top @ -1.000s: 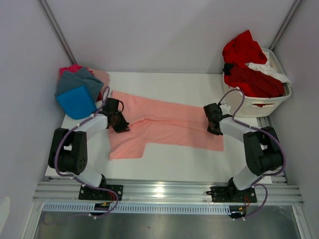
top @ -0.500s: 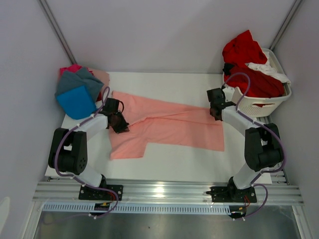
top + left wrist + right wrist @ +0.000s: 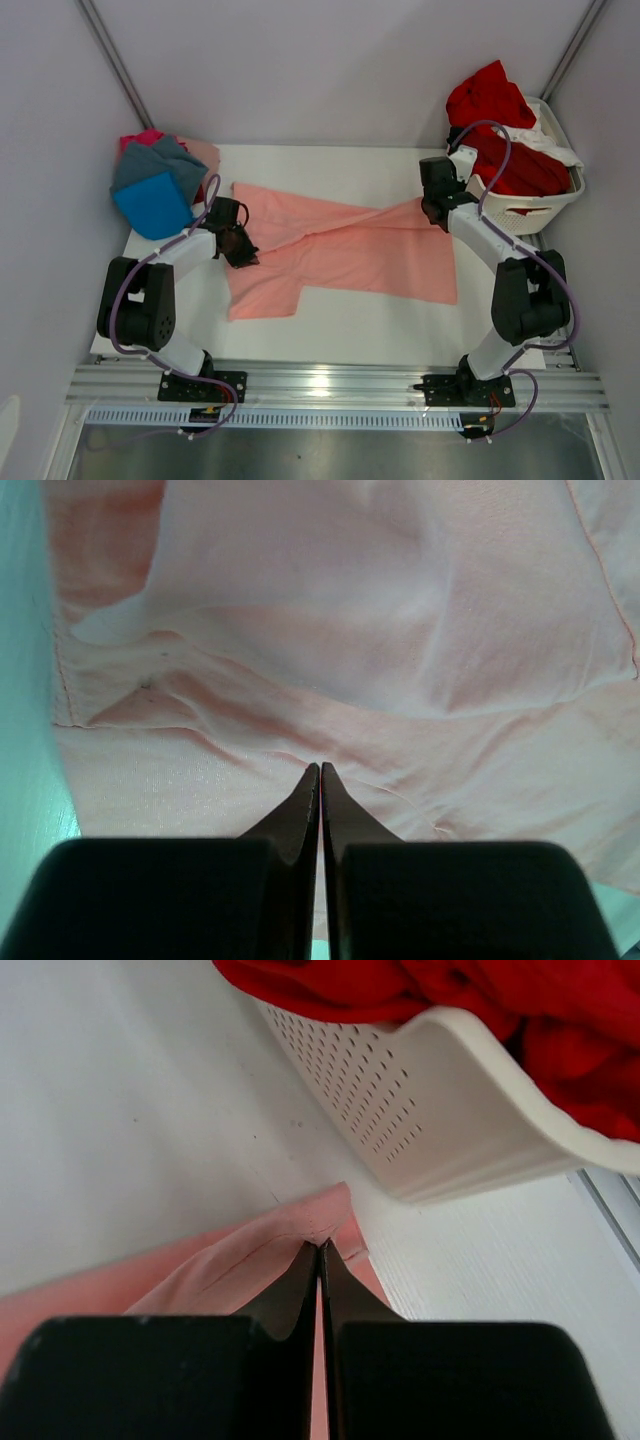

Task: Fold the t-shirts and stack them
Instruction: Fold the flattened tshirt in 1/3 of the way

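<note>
The salmon-pink t-shirt (image 3: pixel 340 255) is lying across the middle of the white tabletop (image 3: pixel 350 330), partly folded, with one flap reaching toward the near edge at the left; the left end effector (image 3: pixel 320 772) is over the shirt's left side, its fingers pressed together and empty; the right end effector (image 3: pixel 320 1248) is pinching the shirt's far right corner, fingers pressed together, just beside the white laundry basket (image 3: pixel 535 212); red t-shirts (image 3: pixel 495 110) are filling that basket; a blue t-shirt (image 3: pixel 152 207), a grey t-shirt (image 3: pixel 150 165) and a magenta t-shirt (image 3: pixel 138 140) are sitting piled at the far left corner.
</note>
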`<act>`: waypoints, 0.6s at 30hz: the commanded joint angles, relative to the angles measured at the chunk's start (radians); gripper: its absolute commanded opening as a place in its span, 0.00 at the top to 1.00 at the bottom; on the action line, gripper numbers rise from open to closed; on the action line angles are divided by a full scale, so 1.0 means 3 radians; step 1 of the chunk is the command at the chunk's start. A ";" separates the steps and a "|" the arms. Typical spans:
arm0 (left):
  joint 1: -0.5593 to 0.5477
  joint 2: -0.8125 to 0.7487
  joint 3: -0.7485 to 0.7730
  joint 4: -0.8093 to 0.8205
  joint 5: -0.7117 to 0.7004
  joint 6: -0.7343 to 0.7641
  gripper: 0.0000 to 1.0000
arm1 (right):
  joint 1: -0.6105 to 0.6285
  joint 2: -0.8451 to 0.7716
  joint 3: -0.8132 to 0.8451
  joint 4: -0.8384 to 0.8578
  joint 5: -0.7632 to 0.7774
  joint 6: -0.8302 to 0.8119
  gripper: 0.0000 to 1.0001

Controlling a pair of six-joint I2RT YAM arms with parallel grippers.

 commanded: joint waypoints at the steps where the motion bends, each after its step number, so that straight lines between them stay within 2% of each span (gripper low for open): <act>1: -0.0020 -0.0047 -0.0014 -0.0007 -0.0013 0.0058 0.99 | 0.0009 0.0145 0.0244 0.0027 0.0150 -0.0083 1.00; 4: -0.0025 -0.0062 0.0011 -0.0012 -0.0029 0.0068 0.99 | 0.0020 0.0007 0.0107 0.0263 0.0089 -0.0145 1.00; 13: -0.0025 -0.0042 0.0037 -0.0028 -0.0039 0.0074 0.99 | 0.0055 -0.0039 -0.0297 -0.0258 0.0114 0.0309 1.00; 18: -0.0025 -0.0006 0.0047 -0.0028 -0.0039 0.0058 0.99 | 0.0060 -0.0162 -0.0548 -0.0356 0.0068 0.0417 1.00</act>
